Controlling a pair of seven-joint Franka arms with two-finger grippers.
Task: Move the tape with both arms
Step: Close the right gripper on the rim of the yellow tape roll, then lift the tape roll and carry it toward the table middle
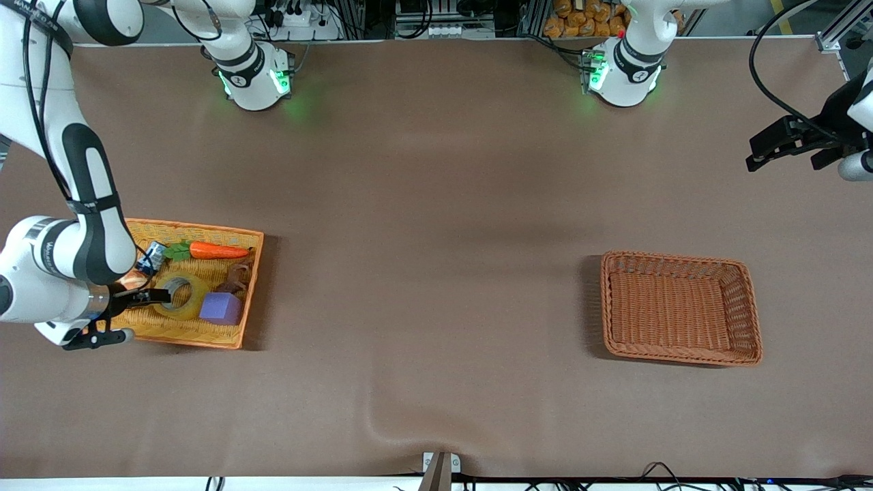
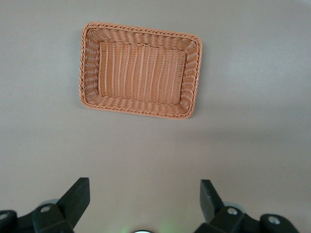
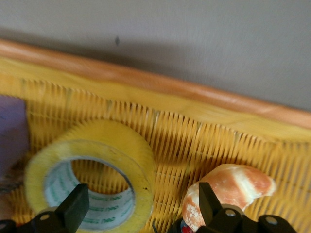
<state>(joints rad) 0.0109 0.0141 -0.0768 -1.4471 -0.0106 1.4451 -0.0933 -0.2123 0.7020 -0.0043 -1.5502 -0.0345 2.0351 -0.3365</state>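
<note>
The tape [image 1: 181, 295] is a yellowish translucent ring with a grey core. It lies flat in the yellow basket [image 1: 204, 338], touching the purple cube [image 1: 220, 308].

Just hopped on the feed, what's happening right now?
The right gripper is above the yellow basket, open, over the tape, not yet closed. The tape lies flat beside the purple cube. The left gripper waits open above the table; the brown basket holds nothing.
</note>
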